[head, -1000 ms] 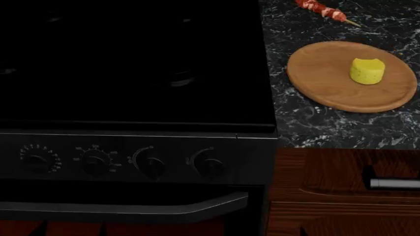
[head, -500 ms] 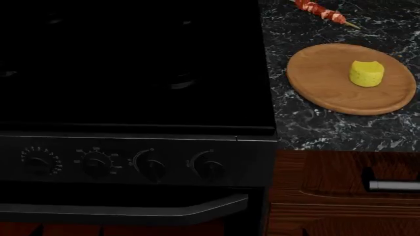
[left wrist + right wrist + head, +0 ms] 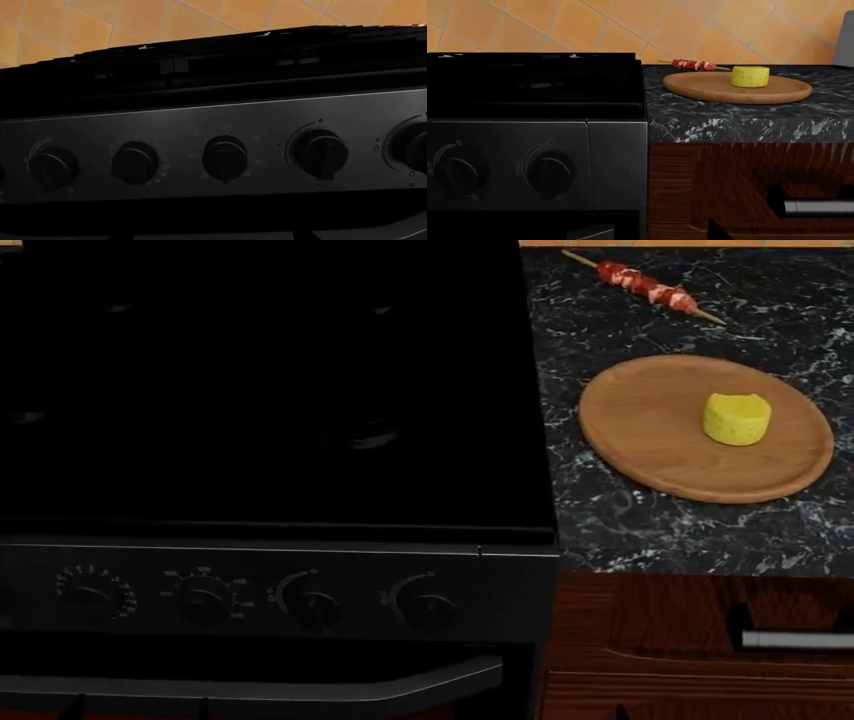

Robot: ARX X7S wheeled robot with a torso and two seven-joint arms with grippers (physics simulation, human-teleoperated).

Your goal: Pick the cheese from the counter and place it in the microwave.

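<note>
**Approach not yet begun: cheese waits on the board**

The cheese [image 3: 737, 419] sits upright on the round wooden board [image 3: 654, 440], toward the board's right side, and the board lies on the counter [image 3: 627, 525] to the right of the stove top [image 3: 267, 390]. A meat skewer [image 3: 647, 284] rests on the counter beyond the board, apart from it. From the right wrist view the cheese [image 3: 750, 76] shows at the far side of the board [image 3: 720, 89], above the wooden cabinet front and its drawer handle [image 3: 817, 206].

The tips of the pincers appear at the bottom edge of the wrist views, and the jaws stand apart. The left wrist camera faces the stove's knob panel [image 3: 220, 150], low in front of the appliance.

By my judgement the task stands at its very first step: reaching. The right arm is the nearer one; it must rise above counter height, travel forward over the board, and descend with jaws apart around the chunk. No microwave is visible, so it must be found afterward.
</note>
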